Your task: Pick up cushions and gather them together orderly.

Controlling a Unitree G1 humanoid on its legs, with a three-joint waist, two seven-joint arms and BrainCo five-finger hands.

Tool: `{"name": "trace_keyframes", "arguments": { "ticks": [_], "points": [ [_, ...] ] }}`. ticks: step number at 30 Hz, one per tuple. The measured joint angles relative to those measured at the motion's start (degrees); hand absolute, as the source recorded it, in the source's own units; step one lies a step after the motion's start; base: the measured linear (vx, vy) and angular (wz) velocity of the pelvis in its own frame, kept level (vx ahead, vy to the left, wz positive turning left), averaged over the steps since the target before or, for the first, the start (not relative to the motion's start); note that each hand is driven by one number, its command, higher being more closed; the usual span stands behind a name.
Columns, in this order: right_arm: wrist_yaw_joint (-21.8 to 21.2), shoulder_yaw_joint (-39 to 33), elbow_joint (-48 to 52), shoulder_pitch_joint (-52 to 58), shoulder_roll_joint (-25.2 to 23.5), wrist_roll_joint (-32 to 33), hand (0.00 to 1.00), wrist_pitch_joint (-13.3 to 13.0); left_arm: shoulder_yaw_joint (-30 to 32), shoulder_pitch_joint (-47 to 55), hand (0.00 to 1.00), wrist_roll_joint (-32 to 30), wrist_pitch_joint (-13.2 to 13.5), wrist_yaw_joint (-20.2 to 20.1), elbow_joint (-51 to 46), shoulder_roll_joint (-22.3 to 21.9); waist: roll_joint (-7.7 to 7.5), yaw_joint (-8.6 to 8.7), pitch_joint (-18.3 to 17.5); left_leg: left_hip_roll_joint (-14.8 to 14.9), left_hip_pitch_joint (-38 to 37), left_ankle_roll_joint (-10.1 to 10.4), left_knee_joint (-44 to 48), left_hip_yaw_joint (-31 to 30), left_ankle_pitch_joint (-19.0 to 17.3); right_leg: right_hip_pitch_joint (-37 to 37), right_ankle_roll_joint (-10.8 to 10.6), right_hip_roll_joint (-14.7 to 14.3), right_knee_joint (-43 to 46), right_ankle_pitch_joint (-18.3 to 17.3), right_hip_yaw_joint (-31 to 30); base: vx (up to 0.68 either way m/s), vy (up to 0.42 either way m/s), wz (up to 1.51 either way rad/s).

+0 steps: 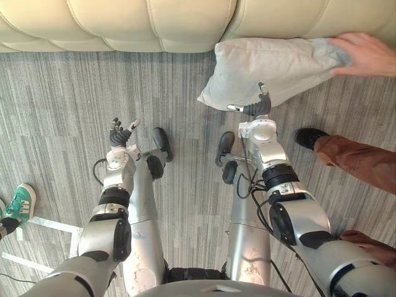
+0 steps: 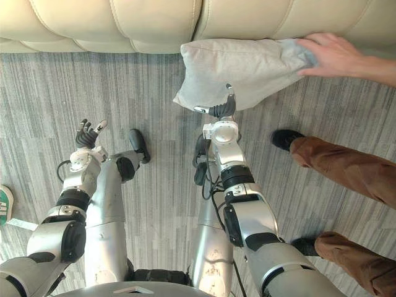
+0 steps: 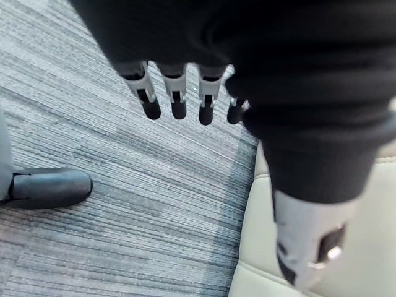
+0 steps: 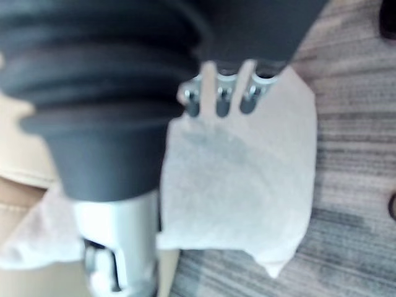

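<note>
Left eye view: a pale grey cushion [image 1: 278, 68] hangs tilted in front of the cream sofa [image 1: 124, 21], its upper edge against the sofa's front and its lower corner out over the grey striped carpet [image 1: 62, 105]. A person's hand [image 1: 365, 54] grips the cushion's far right corner and holds it up.

The robot's right hand [image 1: 258, 108] is raised at the cushion's lower edge, thumb out to the side and fingers pointing up against the cloth. In the right wrist view its fingers [image 4: 218, 102] run straight and side by side over the cushion's face, not curled round it. Whether they press on the cloth or stand just off it, I cannot tell.

The left hand [image 1: 120, 133] is lifted over bare carpet, well apart from the cushion, fingers loosely spread and holding nothing.

To the right of the right arm stands the person's black shoe [image 1: 307, 136] with a brown trouser leg [image 1: 359, 162] above it. At the far left edge a green and white shoe [image 1: 21, 203] rests on the carpet near strips of white tape [image 1: 52, 226].
</note>
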State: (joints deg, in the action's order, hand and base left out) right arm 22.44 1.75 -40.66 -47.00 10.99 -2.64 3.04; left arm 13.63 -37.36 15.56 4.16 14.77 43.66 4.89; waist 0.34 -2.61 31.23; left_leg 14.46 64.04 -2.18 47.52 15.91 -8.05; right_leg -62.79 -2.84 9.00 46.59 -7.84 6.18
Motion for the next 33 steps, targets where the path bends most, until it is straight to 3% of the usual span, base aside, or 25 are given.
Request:
{"name": "trace_keyframes", "arguments": {
  "ticks": [6, 13, 19, 22, 27, 33],
  "points": [
    [-0.04, 0.28, 3.97, 4.85, -2.19, -0.31, 0.00, -0.08, -1.63, 4.06, 0.00, -0.43, -0.42, 0.01, -2.35, -1.31, -0.01, -0.01, -0.16, 0.07, -6.44, 0.35, -2.09, 0.45, 0.16, 6.48, -0.11, -0.35, -2.53, 0.28, 0.19, 0.00, -0.007, 0.00],
    [-0.71, -0.19, 9.04, 18.86, -3.81, -2.33, 0.00, -0.35, -3.89, 14.18, 0.00, -3.08, -0.51, -0.09, -3.86, -1.48, 0.01, 0.10, -0.87, -0.04, -19.61, 1.44, -6.75, 1.37, -0.83, 20.29, 0.06, -1.46, -9.64, 1.11, 0.51, 0.00, -0.010, -0.06],
    [-2.55, -1.13, 10.44, 32.92, -6.91, -2.93, 0.00, -0.45, -5.36, 23.96, 0.00, -7.41, -0.72, -0.89, -2.04, -1.65, -0.13, -0.08, -5.50, -0.15, -29.93, 2.64, -9.63, 1.59, -1.41, 31.36, -0.19, -2.33, -14.45, 1.14, 0.90, 0.08, 0.004, -0.01],
    [-3.58, -2.94, 10.12, 40.17, -9.34, -3.47, 0.00, -0.58, -5.37, 28.71, 0.00, -9.46, -1.05, -1.78, 0.93, -1.76, -0.18, -0.01, -9.61, -0.46, -36.04, 3.18, -12.48, 2.43, -1.68, 37.43, -0.51, -2.69, -18.13, 1.26, 0.91, 0.09, -0.001, -0.05],
    [-6.18, -7.75, 3.12, 48.03, -11.04, -3.04, 0.00, -1.50, -4.67, 35.40, 0.00, -14.61, -1.71, -4.09, 8.03, -2.61, -0.26, 0.93, -17.73, -0.89, -45.41, 4.39, -18.88, 5.11, -1.88, 47.13, -1.02, -3.77, -28.72, 4.19, 0.40, 0.09, 0.008, -0.19],
    [-7.58, -12.55, -3.55, 51.23, -11.23, 0.22, 0.00, -1.63, -2.22, 37.62, 0.00, -14.67, -1.94, -5.28, 12.15, -4.00, -1.00, 1.22, -21.97, -2.18, -53.05, 5.59, -24.30, 8.05, -0.96, 54.40, -1.42, -3.90, -36.58, 7.50, -1.52, 0.09, 0.029, -0.19]
  ]
}}
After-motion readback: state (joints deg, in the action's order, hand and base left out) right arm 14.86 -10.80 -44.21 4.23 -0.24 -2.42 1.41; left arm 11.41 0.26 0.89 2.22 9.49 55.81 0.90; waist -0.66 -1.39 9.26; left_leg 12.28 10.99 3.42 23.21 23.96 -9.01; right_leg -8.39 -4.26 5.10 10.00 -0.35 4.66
